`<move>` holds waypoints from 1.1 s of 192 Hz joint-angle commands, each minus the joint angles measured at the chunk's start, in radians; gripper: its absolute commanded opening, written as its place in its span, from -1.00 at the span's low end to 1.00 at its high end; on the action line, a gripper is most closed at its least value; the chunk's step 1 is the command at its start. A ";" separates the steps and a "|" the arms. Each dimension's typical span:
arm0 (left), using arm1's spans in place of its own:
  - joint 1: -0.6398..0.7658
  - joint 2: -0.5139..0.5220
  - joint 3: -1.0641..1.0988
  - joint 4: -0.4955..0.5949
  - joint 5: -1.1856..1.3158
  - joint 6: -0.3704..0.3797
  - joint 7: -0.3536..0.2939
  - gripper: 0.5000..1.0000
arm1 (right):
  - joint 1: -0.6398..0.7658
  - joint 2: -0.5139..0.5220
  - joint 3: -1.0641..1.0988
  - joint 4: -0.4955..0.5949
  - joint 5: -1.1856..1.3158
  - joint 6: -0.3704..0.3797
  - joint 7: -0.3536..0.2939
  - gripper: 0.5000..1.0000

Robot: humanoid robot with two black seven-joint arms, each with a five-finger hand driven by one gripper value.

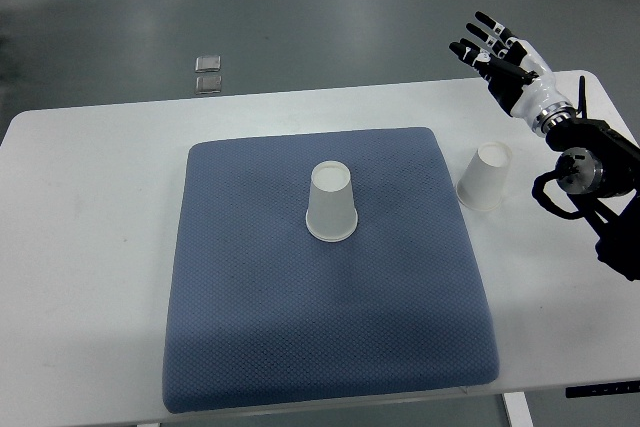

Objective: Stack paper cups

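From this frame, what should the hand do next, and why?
Probably lower the right hand toward the cup on the table. The hand is open, raised beyond that cup and holding nothing, while the other cup stands upside down on the mat, unstacked.

One paper cup [331, 202] stands inverted on the blue mat [250, 327]; another [486, 176] sits beside it, seemingly tilted.

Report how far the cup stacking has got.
Nothing is stacked yet. One paper cup stands upside down on the blue mat; the second cup sits apart on the white table, right of the mat. The right hand is open above the table, holding nothing. Both picking and stacking remain.
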State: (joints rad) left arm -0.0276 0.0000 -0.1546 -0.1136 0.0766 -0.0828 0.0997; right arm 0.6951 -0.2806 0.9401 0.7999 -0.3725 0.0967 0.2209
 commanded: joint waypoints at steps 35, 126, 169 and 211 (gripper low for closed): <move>0.000 0.000 0.000 0.000 0.000 0.000 0.000 1.00 | 0.020 -0.009 0.000 0.002 0.001 0.000 0.000 0.68; 0.000 0.000 0.000 0.000 0.000 0.000 0.000 1.00 | 0.032 -0.101 -0.024 0.030 -0.016 0.074 0.000 0.67; 0.000 0.000 0.000 0.000 0.000 0.000 0.000 1.00 | 0.034 -0.244 -0.124 0.121 -0.171 0.181 0.002 0.66; 0.000 0.000 0.000 0.000 0.000 0.000 0.000 1.00 | 0.044 -0.333 -0.204 0.200 -0.502 0.210 0.017 0.66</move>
State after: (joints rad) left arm -0.0276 0.0000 -0.1549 -0.1135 0.0767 -0.0828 0.0997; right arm 0.7365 -0.5840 0.7592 0.9704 -0.7314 0.2997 0.2239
